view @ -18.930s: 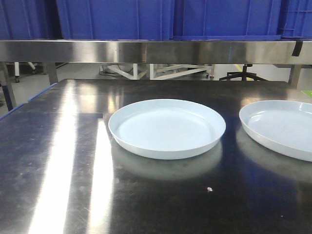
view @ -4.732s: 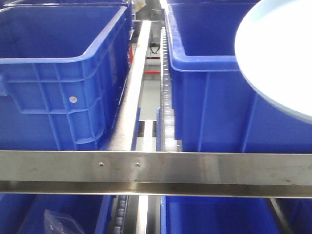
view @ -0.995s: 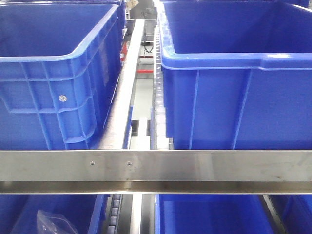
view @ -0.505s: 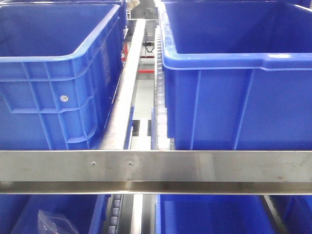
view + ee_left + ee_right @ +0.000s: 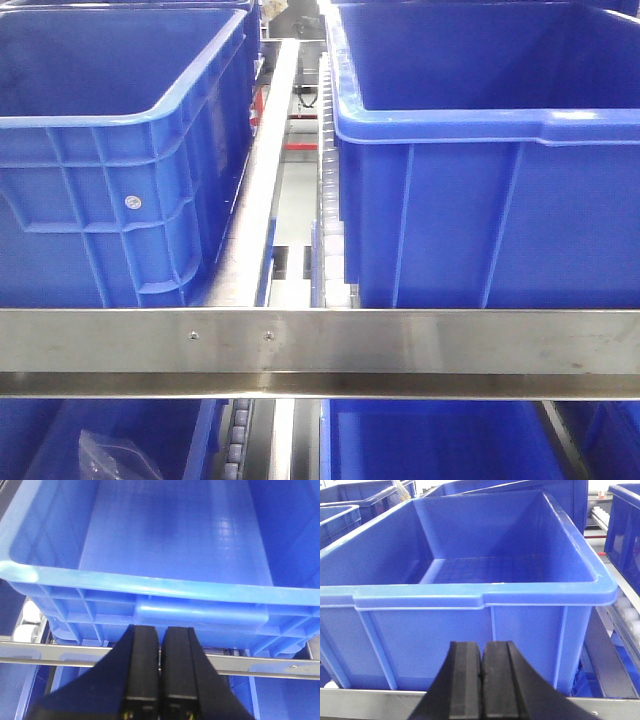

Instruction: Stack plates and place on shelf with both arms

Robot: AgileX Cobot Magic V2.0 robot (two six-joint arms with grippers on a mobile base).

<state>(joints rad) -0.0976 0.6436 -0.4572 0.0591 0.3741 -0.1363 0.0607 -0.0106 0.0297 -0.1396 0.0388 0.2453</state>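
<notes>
Neither plate could be seen from where I stood, in any of the three views, so I could not say where the pair had ended up. Both arms faced the shelf (image 5: 320,340), its steel front rail running straight across below the crates.

The left tool (image 5: 160,667) had its two black fingers pressed together with only a thin seam between them and nothing held. It pointed at the front wall of a blue crate (image 5: 170,545), just short of the rail. The right tool (image 5: 481,680) was likewise closed and empty-handed, aimed at the front of the right-hand crate (image 5: 470,560).

By my reckoning the step in hand was the retreat from the rack. To do it well, each arm ought to pull straight back and level, keeping its fingers clear of the crate lip and the rail rather than swinging sideways toward the roller track (image 5: 330,200) between the crates.

As for the containers, the right-hand crate showed a bare ribbed floor with nothing in it. The left-hand crate (image 5: 120,160) showed only bare blue walls from the front. On the tier below, a clear plastic bag (image 5: 105,455) lay in the lower left crate.
</notes>
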